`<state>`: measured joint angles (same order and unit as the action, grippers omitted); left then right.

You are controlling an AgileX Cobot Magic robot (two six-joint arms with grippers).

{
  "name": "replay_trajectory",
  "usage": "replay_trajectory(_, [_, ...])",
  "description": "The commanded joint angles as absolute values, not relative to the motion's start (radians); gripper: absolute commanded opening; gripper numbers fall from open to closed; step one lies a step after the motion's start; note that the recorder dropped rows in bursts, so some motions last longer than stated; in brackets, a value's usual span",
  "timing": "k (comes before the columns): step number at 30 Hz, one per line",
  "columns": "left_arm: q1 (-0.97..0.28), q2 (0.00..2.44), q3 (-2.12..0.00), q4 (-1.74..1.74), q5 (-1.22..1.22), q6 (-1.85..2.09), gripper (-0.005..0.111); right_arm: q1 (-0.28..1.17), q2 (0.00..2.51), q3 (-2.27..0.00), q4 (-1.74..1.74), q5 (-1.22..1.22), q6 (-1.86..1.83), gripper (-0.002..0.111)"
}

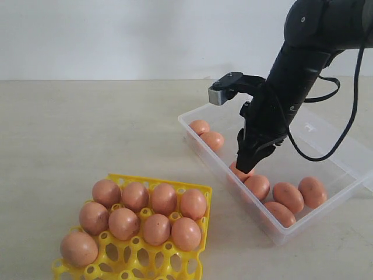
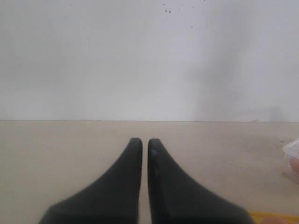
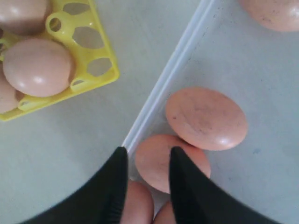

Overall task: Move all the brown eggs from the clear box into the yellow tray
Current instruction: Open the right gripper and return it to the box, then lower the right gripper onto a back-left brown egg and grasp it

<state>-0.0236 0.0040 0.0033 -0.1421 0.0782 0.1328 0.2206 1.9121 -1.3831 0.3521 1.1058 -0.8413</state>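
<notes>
One gripper mattered here: the right gripper point(image 1: 252, 156) hung w/ jaws a little apart, nothing clamped, tips pointing down into the clear box point(image 1: 344, 153) just inside its near long wall. The target egg point(image 3: 161, 161) lay directly under the tips, part-framed by the two fingers point(image 3: 184, 186) in the right wrist view; its long axis couldn't be judged, since the jaws hid part of it. A second egg point(image 3: 206, 117) touched it on the far side, long axis slanting, so room for the outer finger looked tight, and the wall crowded the other. Approx. seven brown eggs were left in the box, on smooth clear plastic, likely to roll if nudged. Nine sat in the yellow tray point(image 1: 201, 189), well apart to the left, w/ cups free along its front. Left gripper point(image 2: 141, 142) was closed, idle over bare table point(image 1: 87, 128), farther from the box.
</notes>
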Motion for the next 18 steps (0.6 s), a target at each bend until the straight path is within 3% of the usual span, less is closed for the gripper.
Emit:
replay_trajectory(1, [-0.022,0.000,0.000,-0.146,0.074,0.126,0.004,0.221,1.908,-1.387,0.347,1.062,-0.922,0.066])
replay_trajectory(3, [-0.022,0.000,0.000,-0.146,0.074,0.126,0.004,0.221,1.908,-1.387,0.347,1.035,-0.971,0.072])
replay_trajectory(13, [-0.022,0.000,0.000,-0.146,0.074,0.126,0.004,0.221,1.908,-1.387,0.346,0.707,-1.266,0.073])
replay_trajectory(18, [-0.022,0.000,0.000,-0.146,0.074,0.126,0.004,0.221,1.906,-1.387,0.592,0.632,-1.255,0.073])
